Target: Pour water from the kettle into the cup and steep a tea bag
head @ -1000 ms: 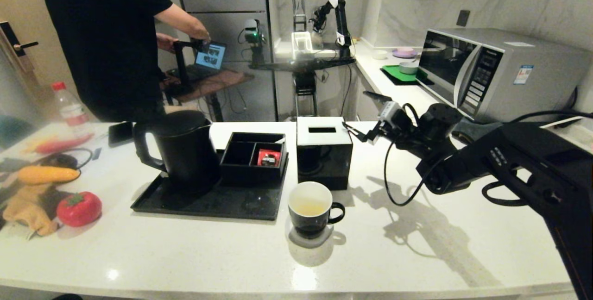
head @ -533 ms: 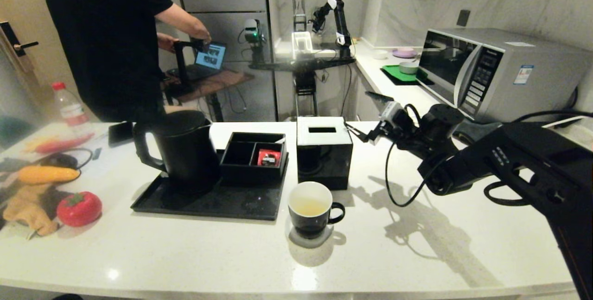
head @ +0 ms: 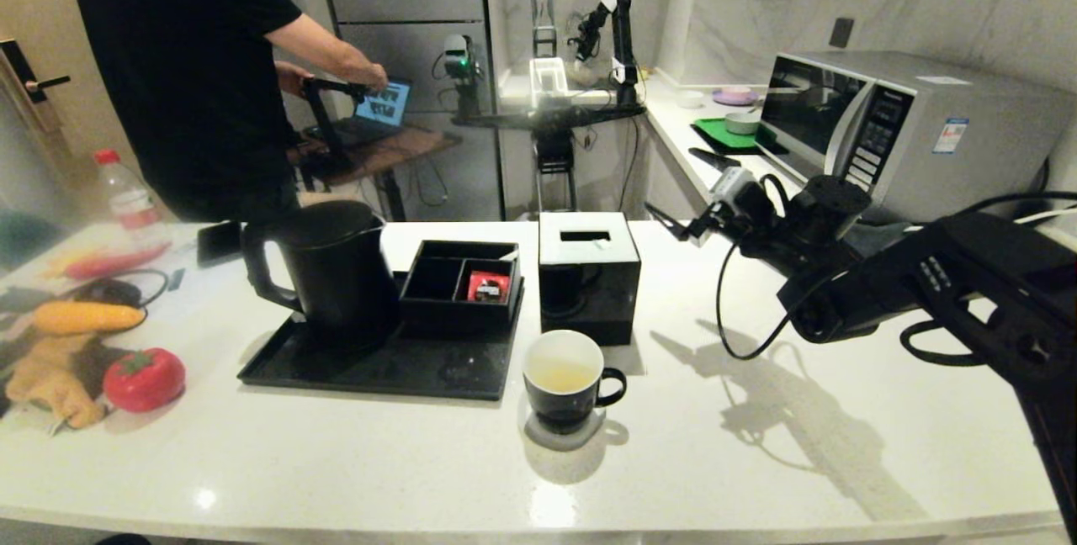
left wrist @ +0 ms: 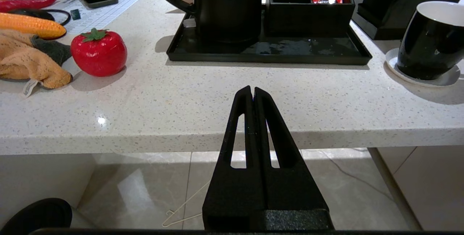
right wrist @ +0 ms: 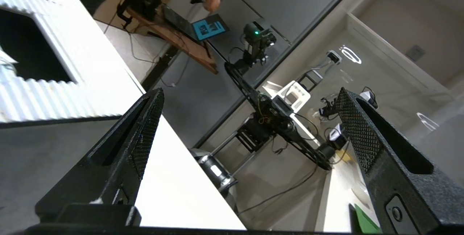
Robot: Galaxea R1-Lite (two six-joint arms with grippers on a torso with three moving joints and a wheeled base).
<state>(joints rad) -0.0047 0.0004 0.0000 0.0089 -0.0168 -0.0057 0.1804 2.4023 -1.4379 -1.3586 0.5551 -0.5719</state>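
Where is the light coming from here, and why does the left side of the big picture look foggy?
Head view: the right arm's shadow falls toward the front of the counter, so light comes from above and behind; a glare spot shines near the front edge; the far left looks hazy, blurring the bottle. Left wrist view: another glint.

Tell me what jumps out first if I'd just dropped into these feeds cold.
The right hand hangs open and empty above the counter's far right, beside the black cube box. Left of centre, the tall black kettle stands on its tray. Nearest the front, the cup holds a little pale liquid.
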